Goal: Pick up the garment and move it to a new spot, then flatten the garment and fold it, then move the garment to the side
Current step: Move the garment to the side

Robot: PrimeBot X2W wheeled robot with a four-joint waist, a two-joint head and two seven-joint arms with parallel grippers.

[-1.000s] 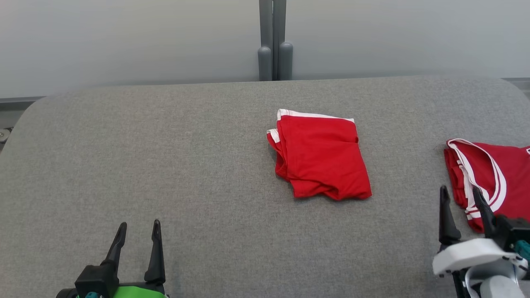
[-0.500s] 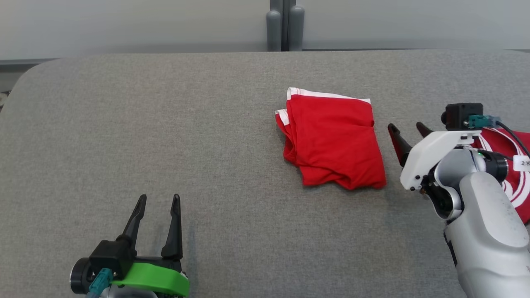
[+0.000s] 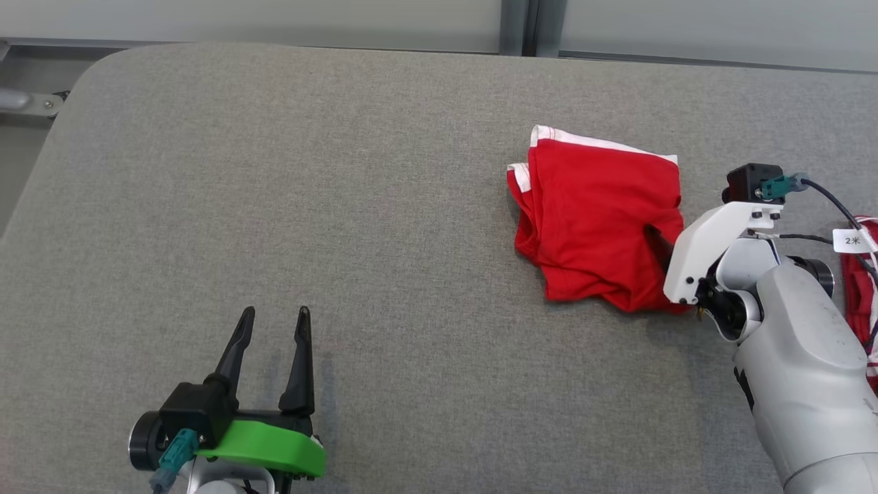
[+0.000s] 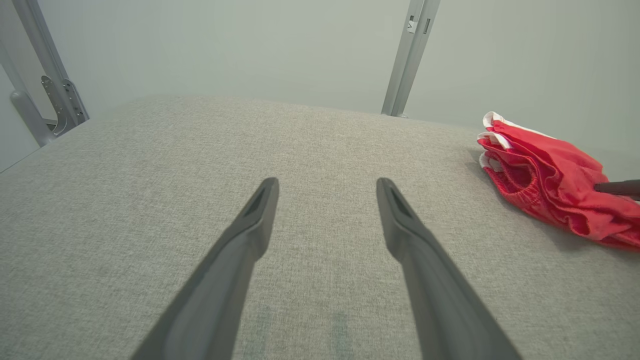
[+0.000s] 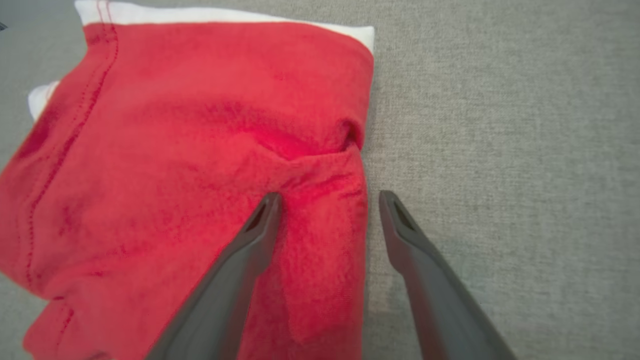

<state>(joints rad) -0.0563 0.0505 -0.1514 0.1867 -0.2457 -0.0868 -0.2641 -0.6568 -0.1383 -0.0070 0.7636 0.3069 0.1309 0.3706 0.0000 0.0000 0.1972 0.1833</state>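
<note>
Head view first: the red garment (image 3: 597, 213) lies in a loose folded bundle on the grey bench (image 3: 343, 171), right of centre and towards the far side. White trim shows along its far edge and at its left corner. The pale right arm (image 3: 789, 343) reaches in from the lower right, with its wrist right at the bundle's right edge.

Over to the right wrist view, and the right fingers (image 5: 245, 260) stand wide apart, straddling that edge of the cloth. One finger lies on top of the red fabric, its tip at a crease. The other sits over bare bench just beside the hem. Nothing is clamped between them.

Down at the lower left of the head view, the left fingers (image 3: 300, 363) are spread apart too and hold nothing. They point up the bench, well away from the garment.

A second red garment with white stripes (image 3: 861, 288) peeks in at the right edge, partly behind the arm's cable.
</note>
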